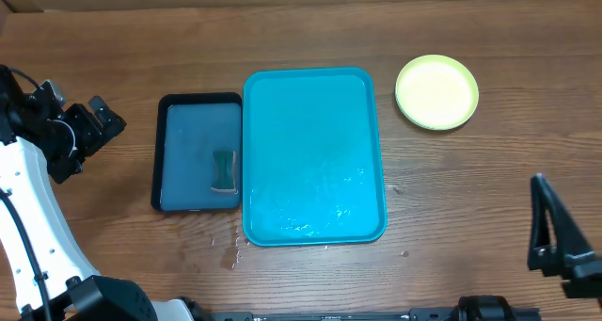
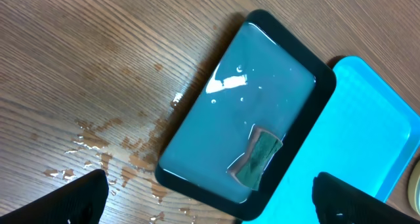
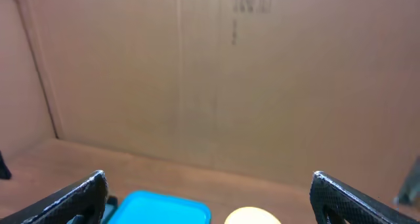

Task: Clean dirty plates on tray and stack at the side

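Note:
The teal tray (image 1: 315, 152) lies at the table's middle, wet and with no plates on it. It also shows in the left wrist view (image 2: 357, 132) and the right wrist view (image 3: 164, 209). A pale yellow plate with a lime-green rim (image 1: 436, 92) sits on the table to the tray's far right, also seen in the right wrist view (image 3: 252, 217). I cannot tell whether other plates lie under it; no blue plate shows. My left gripper (image 1: 99, 123) (image 2: 210, 191) is open and empty, left of the trays. My right gripper (image 1: 555, 232) (image 3: 209, 188) is open and empty at the front right.
A dark navy tray (image 1: 193, 101) (image 2: 282, 28) holding water and a green sponge (image 1: 223, 170) (image 2: 257, 158) touches the teal tray's left side. Water drops (image 1: 230, 250) (image 2: 98, 142) lie on the wood by its front corner. A cardboard wall (image 3: 210, 73) stands behind the table.

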